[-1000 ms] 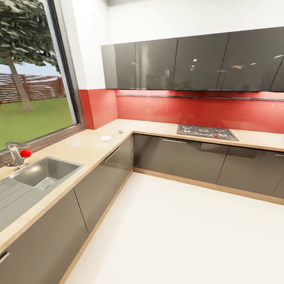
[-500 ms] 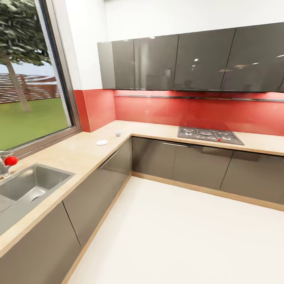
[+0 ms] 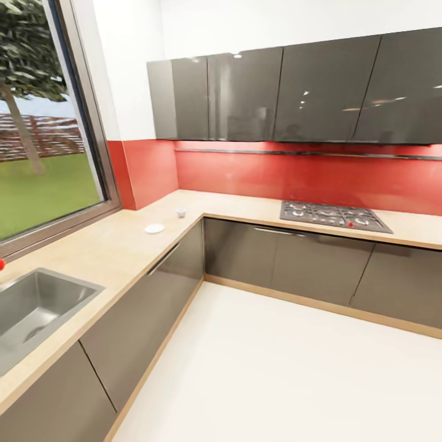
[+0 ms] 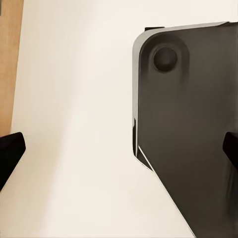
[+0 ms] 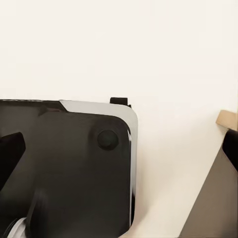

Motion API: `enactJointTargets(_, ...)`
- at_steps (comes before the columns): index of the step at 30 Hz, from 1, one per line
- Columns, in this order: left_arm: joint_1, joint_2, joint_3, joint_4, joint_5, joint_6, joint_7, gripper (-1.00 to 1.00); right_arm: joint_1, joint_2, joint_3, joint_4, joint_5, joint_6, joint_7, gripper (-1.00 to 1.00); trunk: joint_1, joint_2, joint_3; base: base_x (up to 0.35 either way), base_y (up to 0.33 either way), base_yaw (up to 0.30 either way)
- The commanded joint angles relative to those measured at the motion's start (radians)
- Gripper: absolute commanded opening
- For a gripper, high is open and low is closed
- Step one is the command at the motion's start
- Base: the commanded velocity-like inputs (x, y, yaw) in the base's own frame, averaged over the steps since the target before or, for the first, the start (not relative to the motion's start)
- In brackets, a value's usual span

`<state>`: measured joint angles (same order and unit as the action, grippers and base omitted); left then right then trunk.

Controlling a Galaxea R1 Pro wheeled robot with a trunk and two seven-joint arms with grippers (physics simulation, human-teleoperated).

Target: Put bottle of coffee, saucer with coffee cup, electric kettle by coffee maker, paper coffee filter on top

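The light wood kitchen countertop (image 3: 116, 252) runs in an L under a window and along a red backsplash. On it near the corner lie the small white saucer (image 3: 154, 228) and, apart from it and farther back, the white coffee cup (image 3: 180, 212). The thin dark kitchen shelf (image 3: 307, 152) crosses the red wall under the upper cabinets. My left gripper (image 4: 119, 151) hangs open over the pale floor beside my dark base. My right gripper (image 5: 119, 153) is also open above the base, holding nothing. The coffee maker, bottle of coffee, paper coffee filter and electric kettle are out of view.
A steel sink (image 3: 27, 310) is set in the counter at the near left. A gas hob (image 3: 334, 216) sits in the back counter run. Glossy grey cabinet fronts (image 3: 141, 294) line both sides of the white floor (image 3: 276, 368).
The whole head view has shifted: the sink and red-knobbed tap slid left and the tap left the frame. Saucer and cup keep their places on the counter.
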<state>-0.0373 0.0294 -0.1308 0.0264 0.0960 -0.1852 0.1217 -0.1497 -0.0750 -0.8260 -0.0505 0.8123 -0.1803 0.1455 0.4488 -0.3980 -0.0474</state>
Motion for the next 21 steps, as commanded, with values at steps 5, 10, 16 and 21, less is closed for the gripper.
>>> enactJointTargets(5,-0.002,0.000,-0.007,0.003,0.010,-0.006,0.002,1.00,-0.001,0.000,-0.009,0.000,0.005,-0.002,0.005,1.00,0.001,-0.002,-0.002,0.336,0.000,0.000)
enactJointTargets(10,-0.002,0.002,-0.004,0.004,0.009,-0.007,0.003,1.00,-0.001,0.000,-0.009,0.000,0.005,-0.002,0.005,1.00,0.001,-0.002,-0.002,0.336,0.000,0.000)
enactJointTargets(16,-0.001,0.002,-0.003,0.004,0.009,-0.006,0.005,1.00,-0.001,0.000,-0.009,0.000,0.005,-0.002,0.005,1.00,0.001,-0.002,-0.002,0.336,-0.049,0.000)
enactJointTargets(21,-0.001,0.003,-0.004,0.004,0.010,-0.006,0.008,1.00,-0.001,0.000,-0.009,0.000,0.005,-0.003,0.005,1.00,0.001,-0.002,-0.002,0.333,-0.116,0.000)
